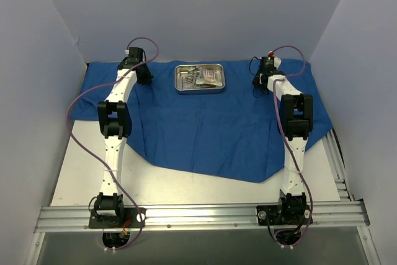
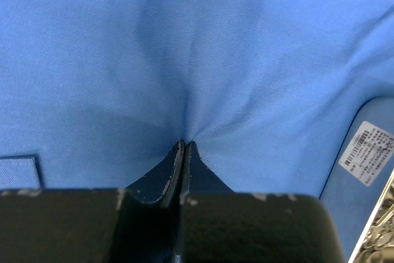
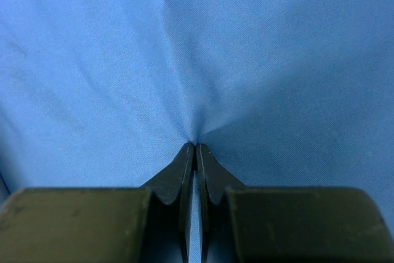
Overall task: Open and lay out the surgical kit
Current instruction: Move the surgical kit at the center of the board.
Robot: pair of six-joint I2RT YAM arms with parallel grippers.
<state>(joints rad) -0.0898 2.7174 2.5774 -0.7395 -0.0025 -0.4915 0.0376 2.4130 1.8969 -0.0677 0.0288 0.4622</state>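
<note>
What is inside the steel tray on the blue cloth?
Inside the steel tray lie silver instruments on the left and packets on the right. Anything beneath them is covered, and the pieces are too small to count.

A pale white flat bench [image 1: 186,184] carries a royal-blue cloth wrap [image 1: 211,128], spread open over its far half and reaching the back wall. The cloth's left corner runs out to the left wall and its right side reaches the bench's right edge. Its near edge is uneven, slanting from the left down to a point near the right arm. The near strip of the bench is bare white, and a ribbed aluminium rail [image 1: 198,215] crosses its near edge.
</note>
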